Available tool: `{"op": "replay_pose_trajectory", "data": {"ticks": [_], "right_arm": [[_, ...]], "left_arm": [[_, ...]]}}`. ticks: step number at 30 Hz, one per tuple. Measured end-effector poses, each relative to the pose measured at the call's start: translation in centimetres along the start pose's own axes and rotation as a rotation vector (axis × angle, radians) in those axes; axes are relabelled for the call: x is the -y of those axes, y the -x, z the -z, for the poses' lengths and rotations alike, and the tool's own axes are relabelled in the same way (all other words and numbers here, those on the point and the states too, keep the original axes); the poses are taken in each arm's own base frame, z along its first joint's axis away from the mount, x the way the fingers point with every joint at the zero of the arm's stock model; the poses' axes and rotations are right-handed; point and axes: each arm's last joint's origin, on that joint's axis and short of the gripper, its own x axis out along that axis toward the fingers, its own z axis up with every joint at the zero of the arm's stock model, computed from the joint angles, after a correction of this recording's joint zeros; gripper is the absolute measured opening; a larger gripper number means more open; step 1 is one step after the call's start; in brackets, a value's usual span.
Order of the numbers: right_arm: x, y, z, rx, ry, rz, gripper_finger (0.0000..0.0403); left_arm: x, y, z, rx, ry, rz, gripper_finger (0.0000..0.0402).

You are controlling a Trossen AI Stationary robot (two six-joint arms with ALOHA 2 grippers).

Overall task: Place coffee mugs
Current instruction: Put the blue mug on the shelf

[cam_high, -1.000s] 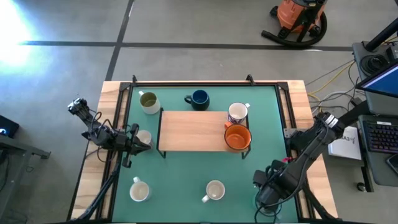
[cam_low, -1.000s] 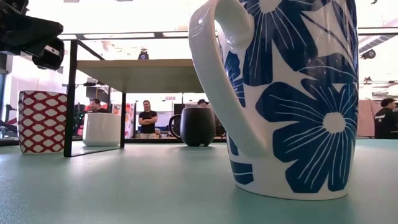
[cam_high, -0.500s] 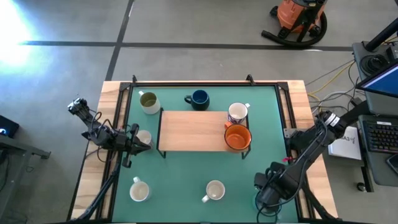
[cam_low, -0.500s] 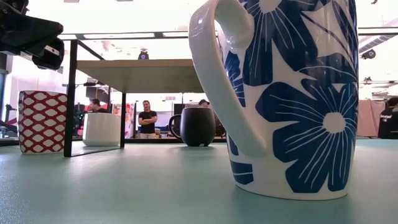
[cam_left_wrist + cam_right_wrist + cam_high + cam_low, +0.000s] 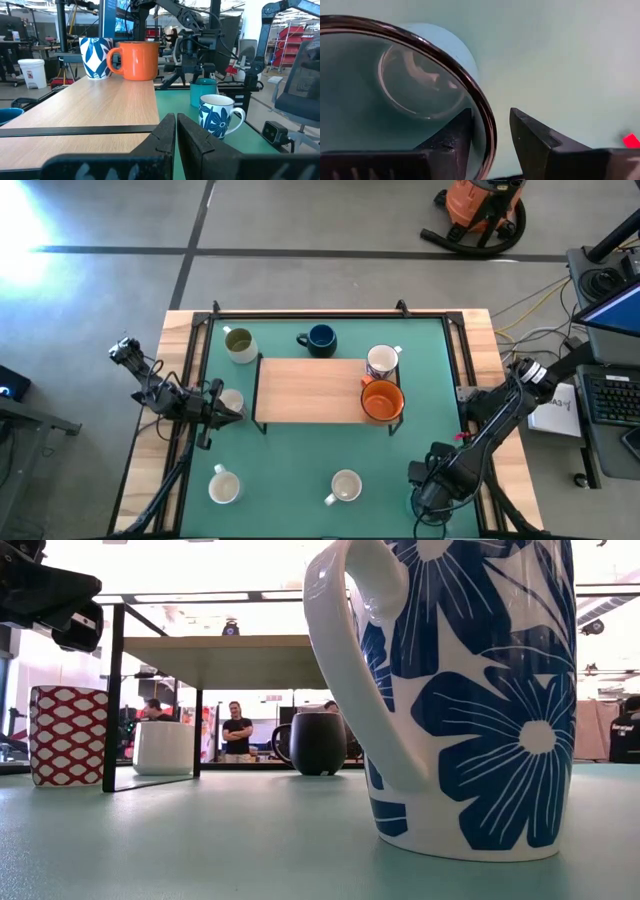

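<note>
Mugs sit around the table [image 5: 420,380]. Right claw [image 5: 490,132] straddles the teal mug's [image 5: 395,85] rim near the front right corner, fingers apart, one inside. Left claw [image 5: 176,131] waits pressed together at the left edge.

seven mugs show from above: olive [image 5: 239,344], navy [image 5: 320,339], orange [image 5: 382,401], and four white ones, among them one patterned [image 5: 382,362]; one wooden shelf [image 5: 308,390]; two arms.

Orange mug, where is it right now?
High view: the orange mug stands on the wooden shelf's right end, touching the white patterned mug behind it.
</note>
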Motion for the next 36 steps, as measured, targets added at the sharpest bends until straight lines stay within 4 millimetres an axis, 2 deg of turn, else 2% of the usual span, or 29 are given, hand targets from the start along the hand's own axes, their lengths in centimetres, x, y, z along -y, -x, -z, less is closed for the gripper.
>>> {"op": "replay_pose_trajectory", "data": {"ticks": [11, 16, 20, 26, 36], "right_arm": [[-0.1, 0.0, -0.4, 0.019, 0.105, -0.031, 0.0019], [0.1, 0.5, -0.1, 0.028, 0.092, -0.038, 0.0017], [1.1, 1.5, 0.2, 0.041, 0.051, -0.055, 0.0016], [4.1, 2.7, 0.3, 0.04, -0.034, -0.044, 0.0015], [10.0, 4.1, -0.2, 0.069, -0.298, -0.088, 0.0014]], "left_arm": [[0.0, 0.0, 0.0, 0.0, 0.0, 0.0, 0.0], [0.0, 0.0, 0.0, 0.0, 0.0, 0.0, 0.0], [0.0, 0.0, 0.0, 0.0, 0.0, 0.0, 0.0], [0.0, 0.0, 0.0, 0.0, 0.0, -0.001, 0.0], [0.0, 0.0, 0.0, 0.001, 0.001, 0.0, 0.0]]}}
